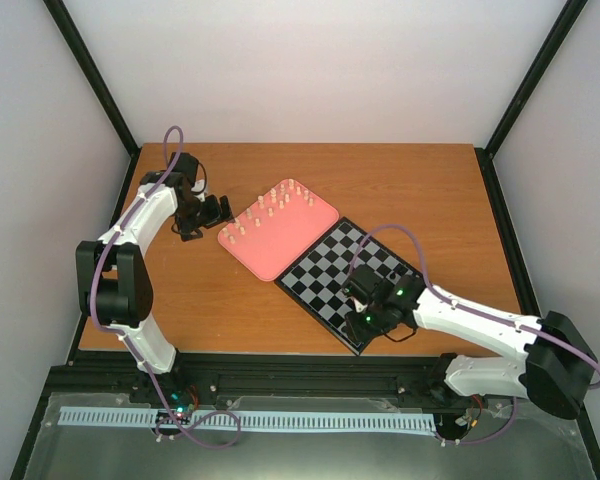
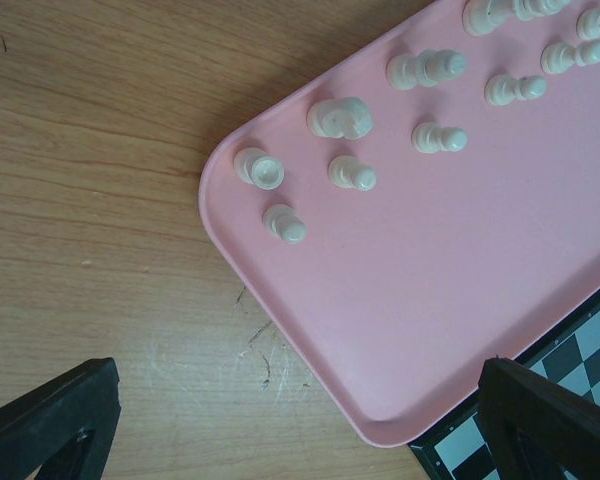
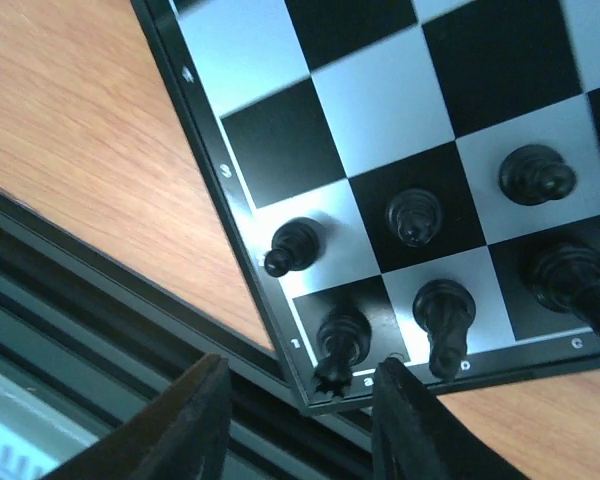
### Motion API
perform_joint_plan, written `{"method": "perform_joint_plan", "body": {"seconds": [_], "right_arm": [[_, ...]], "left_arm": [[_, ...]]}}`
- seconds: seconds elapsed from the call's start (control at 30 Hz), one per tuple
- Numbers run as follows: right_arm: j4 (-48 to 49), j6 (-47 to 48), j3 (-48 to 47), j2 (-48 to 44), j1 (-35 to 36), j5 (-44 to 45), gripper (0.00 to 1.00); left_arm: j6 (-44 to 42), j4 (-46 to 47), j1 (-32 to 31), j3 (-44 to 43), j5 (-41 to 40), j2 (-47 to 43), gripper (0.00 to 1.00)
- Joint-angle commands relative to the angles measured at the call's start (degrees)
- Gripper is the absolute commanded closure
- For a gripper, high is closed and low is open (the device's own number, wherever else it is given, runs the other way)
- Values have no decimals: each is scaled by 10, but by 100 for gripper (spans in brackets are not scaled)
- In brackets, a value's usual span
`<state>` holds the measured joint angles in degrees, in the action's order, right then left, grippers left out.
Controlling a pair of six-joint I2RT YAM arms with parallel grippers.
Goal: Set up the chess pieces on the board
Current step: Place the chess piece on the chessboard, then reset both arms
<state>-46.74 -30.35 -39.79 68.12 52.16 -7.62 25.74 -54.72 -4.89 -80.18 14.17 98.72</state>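
Note:
The board (image 1: pixel 330 262) lies right of centre, with black and grey checks. My right gripper (image 1: pixel 365 300) hangs over its near corner, open and empty (image 3: pixel 300 420). Below it, black pieces stand on the corner squares: a rook (image 3: pixel 340 345) on the corner square, a knight (image 3: pixel 445 320), a bishop (image 3: pixel 575 280) and three pawns (image 3: pixel 292 245). The rook's top shows between my fingers (image 3: pixel 170 430), untouched. My left gripper (image 1: pixel 205 212) is open and empty (image 2: pixel 300 440) above the table beside the pink tray's corner. Several cream pieces (image 2: pixel 340 118) stand on that tray.
The pink tray (image 1: pixel 280 240) touches the board's far-left side; its bare near part shows in the left wrist view (image 2: pixel 460 280). A black rail (image 3: pixel 100 300) runs along the table's near edge just below the board corner. Walls enclose the table.

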Motion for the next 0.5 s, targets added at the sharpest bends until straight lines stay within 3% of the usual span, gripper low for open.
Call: {"method": "perform_joint_plan", "body": {"seconds": [0.0,0.23,0.27,0.3,0.33,0.47], "right_arm": [[-49,8,-57,-28,5,1,56],[-98,23,-186,21,5,37,37],[-103,30,-210,42,5,42,28],[-108,36,-235,64,4,46,10],[-112,40,-259,84,4,51,1],[-105,52,-324,143,-3,74,0]], "left_arm": [[-2,9,-3,-1,1,-20,0],[-2,4,-5,-12,4,-20,0],[-2,4,-4,-12,5,-20,0],[-2,3,-4,-14,6,-20,0],[-2,1,-5,-16,6,-20,0],[-3,-2,-7,-25,6,-22,0]]}}
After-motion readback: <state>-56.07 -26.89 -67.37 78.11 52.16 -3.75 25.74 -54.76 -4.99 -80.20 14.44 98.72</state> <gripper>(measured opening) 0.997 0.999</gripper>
